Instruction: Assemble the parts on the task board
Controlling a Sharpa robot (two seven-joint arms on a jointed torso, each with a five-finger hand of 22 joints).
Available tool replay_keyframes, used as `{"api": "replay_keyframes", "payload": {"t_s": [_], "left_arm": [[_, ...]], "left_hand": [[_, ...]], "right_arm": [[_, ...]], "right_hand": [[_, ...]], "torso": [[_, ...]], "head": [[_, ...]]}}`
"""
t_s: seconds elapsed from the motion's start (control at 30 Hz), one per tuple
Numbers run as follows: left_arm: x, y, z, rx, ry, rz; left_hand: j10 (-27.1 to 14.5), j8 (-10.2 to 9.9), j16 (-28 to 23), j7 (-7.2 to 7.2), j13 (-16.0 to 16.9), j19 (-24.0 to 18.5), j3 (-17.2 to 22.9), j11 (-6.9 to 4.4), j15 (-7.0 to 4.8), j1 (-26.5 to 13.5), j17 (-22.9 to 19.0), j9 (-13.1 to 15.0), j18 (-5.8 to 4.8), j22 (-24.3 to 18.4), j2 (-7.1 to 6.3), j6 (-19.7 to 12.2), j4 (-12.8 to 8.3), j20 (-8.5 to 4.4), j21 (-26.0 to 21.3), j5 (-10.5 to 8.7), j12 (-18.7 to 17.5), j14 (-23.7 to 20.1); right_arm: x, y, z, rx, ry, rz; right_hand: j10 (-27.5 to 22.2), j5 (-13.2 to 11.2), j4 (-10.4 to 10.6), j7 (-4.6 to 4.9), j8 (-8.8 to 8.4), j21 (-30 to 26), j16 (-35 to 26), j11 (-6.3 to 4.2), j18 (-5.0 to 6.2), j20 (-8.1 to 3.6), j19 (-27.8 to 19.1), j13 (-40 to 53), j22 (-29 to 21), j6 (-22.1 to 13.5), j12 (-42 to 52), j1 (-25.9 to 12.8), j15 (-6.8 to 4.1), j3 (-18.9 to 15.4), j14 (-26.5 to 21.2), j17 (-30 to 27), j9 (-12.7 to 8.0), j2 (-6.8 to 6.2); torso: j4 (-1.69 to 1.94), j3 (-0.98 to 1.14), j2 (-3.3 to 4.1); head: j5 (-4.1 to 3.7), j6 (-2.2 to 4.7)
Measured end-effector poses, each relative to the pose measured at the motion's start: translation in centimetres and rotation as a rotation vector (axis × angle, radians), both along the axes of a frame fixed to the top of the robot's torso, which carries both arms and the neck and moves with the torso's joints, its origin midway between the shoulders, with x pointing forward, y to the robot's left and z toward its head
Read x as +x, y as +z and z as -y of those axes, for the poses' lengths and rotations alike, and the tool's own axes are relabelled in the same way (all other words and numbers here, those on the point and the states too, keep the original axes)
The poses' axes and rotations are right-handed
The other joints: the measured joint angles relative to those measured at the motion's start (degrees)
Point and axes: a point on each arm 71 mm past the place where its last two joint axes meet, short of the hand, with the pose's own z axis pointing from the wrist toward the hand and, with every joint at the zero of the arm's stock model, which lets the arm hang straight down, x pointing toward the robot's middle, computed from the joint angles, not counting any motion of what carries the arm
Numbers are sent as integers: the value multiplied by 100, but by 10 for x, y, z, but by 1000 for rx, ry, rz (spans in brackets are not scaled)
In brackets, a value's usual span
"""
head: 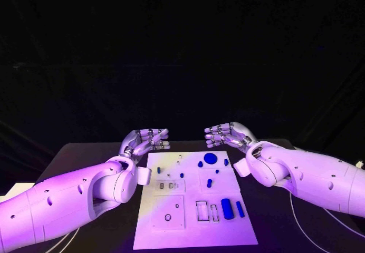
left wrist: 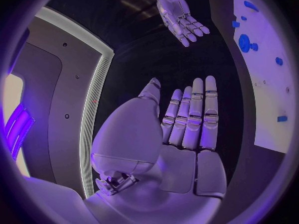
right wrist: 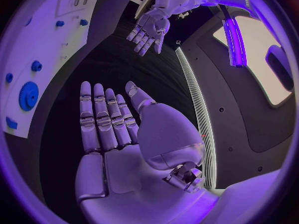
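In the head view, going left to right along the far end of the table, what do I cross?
Left hand held open with nothing in it → round blue disc part on the far end of the white task board → right hand, also open and holding nothing.

Two glossy white arms, rounded shells, small dark screw holes — segmented silver left robot hand [head: 146,140], right robot hand [head: 227,135]

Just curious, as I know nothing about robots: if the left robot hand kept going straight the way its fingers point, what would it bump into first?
Probably the right robot hand. The left robot hand is open past the white board's far edge, fingers aimed across at it with bare black table between. Depth is unclear, so it might pass beside.
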Motion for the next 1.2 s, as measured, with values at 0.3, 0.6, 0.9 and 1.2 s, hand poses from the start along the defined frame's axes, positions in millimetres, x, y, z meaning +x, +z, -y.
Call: {"api": "replay_keyframes", "payload": {"t_s": [0.3,0.6,0.9,1.2], "left_arm": [[-19,9,4,-34,-86,-26],[-33,17,12,-59,-147,-41],[-43,24,22,-79,-196,-51],[-47,27,23,-84,-210,-56]], "left_hand": [[420,-5,202,-121,35,463,-62,-177,-212,51,466,-1,-1,148,51,238,-78,-240,258,-33,-3,639],[462,-67,228,-121,42,503,-77,-178,-241,51,615,-1,-1,190,51,237,-93,-239,289,-33,-81,667],[462,-88,228,-121,42,502,-77,-178,-241,51,663,-7,-1,197,51,237,-93,-239,312,-33,-110,667],[461,-88,228,-121,41,502,-93,-177,-241,51,687,-6,-1,203,51,237,-109,-238,312,-33,-110,667]], "right_arm": [[9,22,6,-222,23,127],[10,30,-5,-533,80,230],[8,40,-19,-854,132,347],[7,42,-26,-1016,160,397]], "right_hand": [[457,0,-196,-61,0,437,33,-127,-1,-224,407,12,185,367,-29,122,-191,279,625,16,6,-122],[1003,-47,-218,-286,0,1874,746,-417,86,-691,1183,28,983,754,-29,79,-668,412,2303,306,15,-598],[991,-46,-130,-359,0,2821,1788,-509,86,-824,1316,37,1568,889,-51,-20,-775,500,2408,1133,15,-742],[825,-46,-50,-399,0,3516,2771,-508,86,-834,1194,36,2016,885,-51,-70,-784,693,2398,1873,14,-792]], "torso": [[67,-34,261],[90,-52,504],[124,-83,751],[172,-90,907]], "head": [[-66,71],[-68,123],[-132,169],[-165,207]]}}
